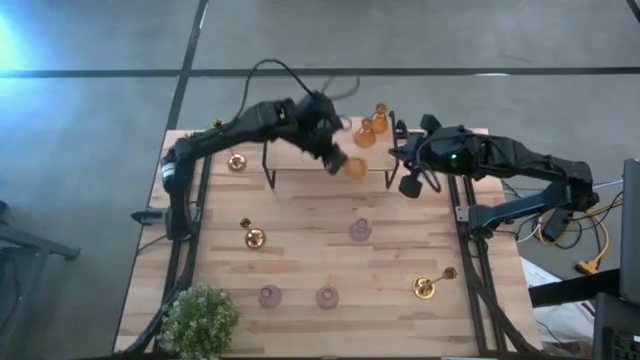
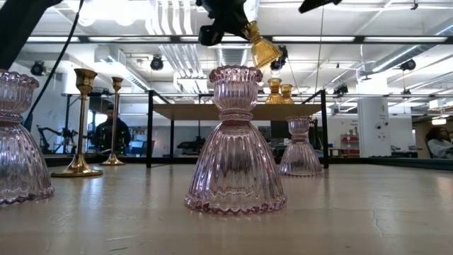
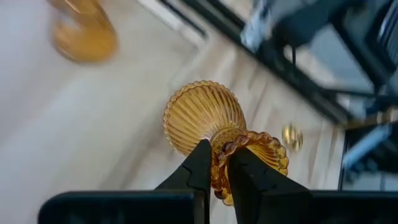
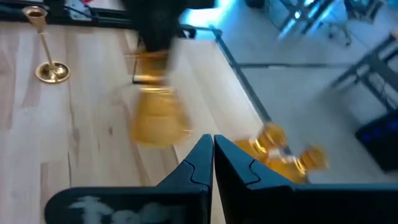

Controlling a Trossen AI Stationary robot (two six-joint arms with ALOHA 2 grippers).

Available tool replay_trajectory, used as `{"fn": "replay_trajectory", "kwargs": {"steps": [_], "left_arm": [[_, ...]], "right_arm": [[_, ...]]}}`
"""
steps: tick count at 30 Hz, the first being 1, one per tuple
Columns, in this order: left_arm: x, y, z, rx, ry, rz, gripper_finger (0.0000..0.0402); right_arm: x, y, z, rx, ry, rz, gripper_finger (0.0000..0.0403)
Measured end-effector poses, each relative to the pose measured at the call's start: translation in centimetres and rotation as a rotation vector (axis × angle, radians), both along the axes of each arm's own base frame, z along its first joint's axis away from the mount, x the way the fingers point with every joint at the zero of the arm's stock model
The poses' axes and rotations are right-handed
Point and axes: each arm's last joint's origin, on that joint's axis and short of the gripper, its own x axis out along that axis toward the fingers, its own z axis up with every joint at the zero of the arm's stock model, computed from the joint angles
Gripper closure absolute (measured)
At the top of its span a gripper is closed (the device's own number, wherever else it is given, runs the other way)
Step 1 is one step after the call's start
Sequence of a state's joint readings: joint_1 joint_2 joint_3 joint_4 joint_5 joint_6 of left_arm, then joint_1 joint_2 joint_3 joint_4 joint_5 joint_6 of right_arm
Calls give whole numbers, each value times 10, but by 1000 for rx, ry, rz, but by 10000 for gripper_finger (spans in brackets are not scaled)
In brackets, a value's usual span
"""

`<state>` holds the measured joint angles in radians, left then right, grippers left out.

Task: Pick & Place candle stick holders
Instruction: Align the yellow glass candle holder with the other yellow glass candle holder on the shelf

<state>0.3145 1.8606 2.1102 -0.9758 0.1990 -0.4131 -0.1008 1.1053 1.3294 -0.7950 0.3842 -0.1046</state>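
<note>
The amber candle stick holder (image 3: 208, 121) hangs in the air by the raised shelf (image 1: 300, 160) at the bench's far edge. It is rigid, smooth, breakable glass; the beaded rim gives the best purchase. The left claw (image 3: 214, 165) clenches that rim. The right claw (image 4: 212, 155) is clenched empty, near the far right corner.

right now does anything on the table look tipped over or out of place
Nothing on the table looks tipped over; the candle stick holders there all stand upright. The left gripper holds an amber holder tilted in the air, mid-carry.
</note>
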Motion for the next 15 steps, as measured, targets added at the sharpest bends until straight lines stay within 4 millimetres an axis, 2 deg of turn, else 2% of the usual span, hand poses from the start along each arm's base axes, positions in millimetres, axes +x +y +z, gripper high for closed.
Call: {"fn": "replay_trajectory", "kwargs": {"steps": [4, 9, 15], "left_arm": [[-7, 18, 11, 9, -48, 55, 367], [-11, 31, 14, 0, -74, 105, 367], [-8, 32, 15, -10, -111, 91, 367]], "right_arm": [[14, -1, -8, -17, 10, 15, 394], [24, -2, -5, -14, -44, 9, 389], [38, -3, -3, -27, -35, 16, 331]]}}
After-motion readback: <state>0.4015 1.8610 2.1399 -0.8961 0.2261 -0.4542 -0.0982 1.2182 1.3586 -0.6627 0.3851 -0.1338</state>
